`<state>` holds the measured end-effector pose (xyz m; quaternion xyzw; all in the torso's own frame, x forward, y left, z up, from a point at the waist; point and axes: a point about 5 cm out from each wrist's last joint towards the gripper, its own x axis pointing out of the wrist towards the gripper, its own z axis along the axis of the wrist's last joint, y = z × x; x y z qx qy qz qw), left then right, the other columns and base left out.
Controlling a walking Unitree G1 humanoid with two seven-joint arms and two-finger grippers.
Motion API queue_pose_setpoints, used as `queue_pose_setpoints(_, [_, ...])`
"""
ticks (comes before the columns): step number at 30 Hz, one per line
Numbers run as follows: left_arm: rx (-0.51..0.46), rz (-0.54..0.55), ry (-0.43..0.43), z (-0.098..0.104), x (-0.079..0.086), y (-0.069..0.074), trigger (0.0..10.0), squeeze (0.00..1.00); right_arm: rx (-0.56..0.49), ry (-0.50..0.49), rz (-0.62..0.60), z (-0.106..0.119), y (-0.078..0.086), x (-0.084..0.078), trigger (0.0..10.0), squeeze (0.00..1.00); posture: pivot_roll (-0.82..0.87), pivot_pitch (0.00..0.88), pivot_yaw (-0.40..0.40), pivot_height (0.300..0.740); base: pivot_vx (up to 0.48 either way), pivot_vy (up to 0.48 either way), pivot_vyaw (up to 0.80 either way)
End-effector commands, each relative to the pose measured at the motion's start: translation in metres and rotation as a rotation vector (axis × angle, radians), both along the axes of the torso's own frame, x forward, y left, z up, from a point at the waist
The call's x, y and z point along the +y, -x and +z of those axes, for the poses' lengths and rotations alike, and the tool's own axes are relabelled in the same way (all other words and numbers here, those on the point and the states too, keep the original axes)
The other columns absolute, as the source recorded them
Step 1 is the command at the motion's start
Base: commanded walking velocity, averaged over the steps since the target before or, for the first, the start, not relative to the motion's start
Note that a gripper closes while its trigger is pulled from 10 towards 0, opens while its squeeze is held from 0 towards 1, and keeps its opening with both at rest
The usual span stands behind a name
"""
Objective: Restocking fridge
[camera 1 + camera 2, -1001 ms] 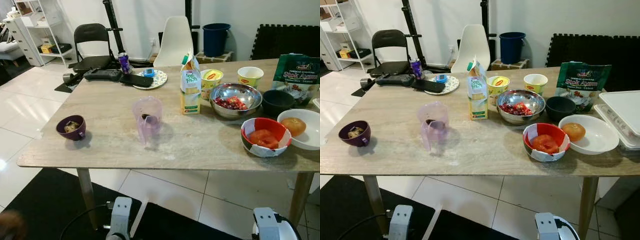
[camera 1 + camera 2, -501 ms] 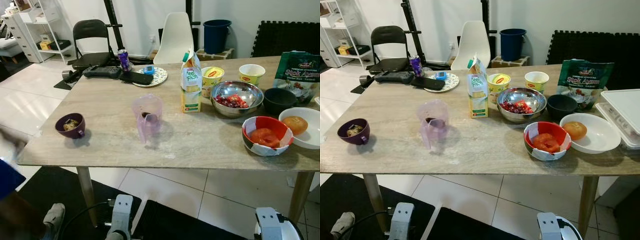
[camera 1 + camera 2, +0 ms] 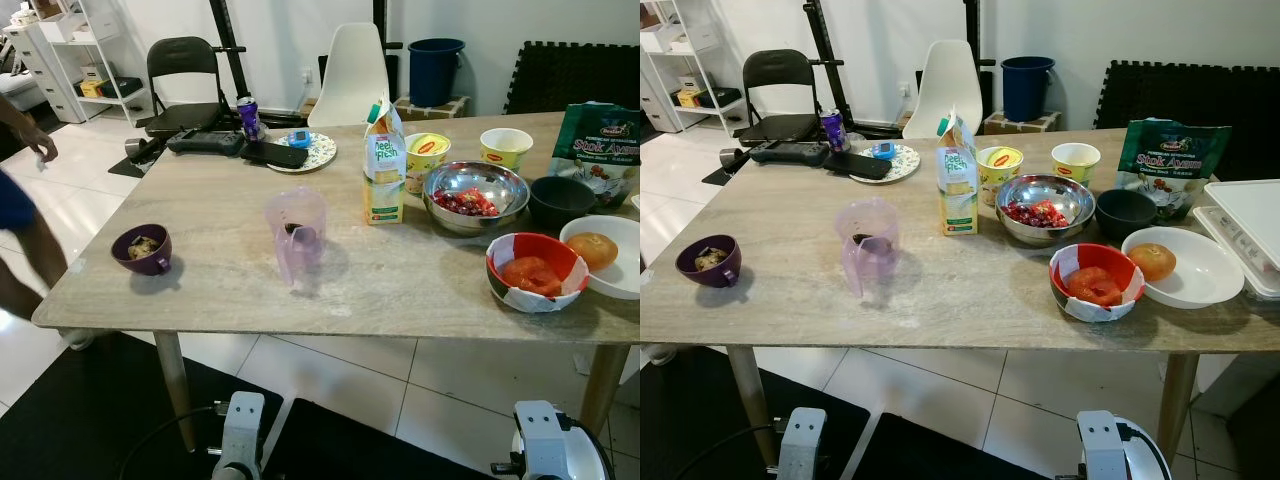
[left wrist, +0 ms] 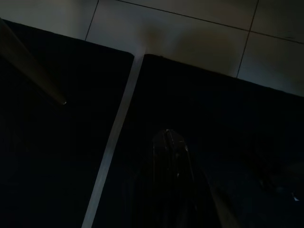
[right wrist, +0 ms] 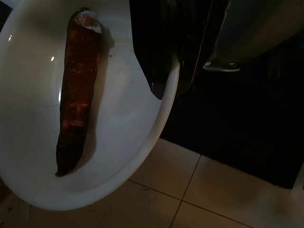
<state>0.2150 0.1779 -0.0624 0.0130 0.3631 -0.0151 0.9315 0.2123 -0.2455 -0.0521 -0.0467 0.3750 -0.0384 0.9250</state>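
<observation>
While held, white plate [image 5: 142,114] carries cassava root [image 5: 76,95]

head eyes over table [image 3: 230,290], wrists near floor [image 4: 190,28]

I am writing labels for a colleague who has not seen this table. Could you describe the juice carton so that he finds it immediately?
Look at the long wooden table. Near its middle, toward the far edge, the juice carton stands upright, just left of the steel bowl of red food and in front of a yellow cup. It is the only tall, boxy thing among low bowls and cups.
</observation>
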Motion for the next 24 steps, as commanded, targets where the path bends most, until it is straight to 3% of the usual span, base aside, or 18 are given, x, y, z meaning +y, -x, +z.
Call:
queue_pose_setpoints(1, [0.008, 0.017, -0.016, -0.002, 0.009, 0.005, 10.0, 0.00, -0.002, -0.018, -0.015, 0.000, -0.001, 0.001, 10.0, 0.00, -0.03, 0.102, 0.052, 0.740, 0.000, 0.000, 0.00])
queue_pose_setpoints(11, [0.005, 0.031, -0.002, -0.003, 0.008, 0.010, 10.0, 0.00, -0.081, -0.047, 0.028, 0.008, -0.015, 0.010, 10.0, 0.00, -0.05, 0.115, 0.028, 0.740, 0.000, 0.000, 0.00])
queue_pose_setpoints(16, [0.022, 0.032, 0.003, -0.007, 0.004, 0.018, 10.0, 0.00, -0.059, -0.047, 0.059, 0.004, -0.009, 0.015, 10.0, 0.00, -0.04, 0.123, 0.032, 0.740, 0.000, 0.000, 0.00])
queue_pose_setpoints(24, [0.013, 0.024, 0.003, -0.006, 0.006, 0.017, 10.0, 0.00, -0.042, -0.056, 0.068, 0.001, -0.009, 0.021, 10.0, 0.00, -0.01, 0.125, 0.018, 0.740, 0.000, 0.000, 0.00])
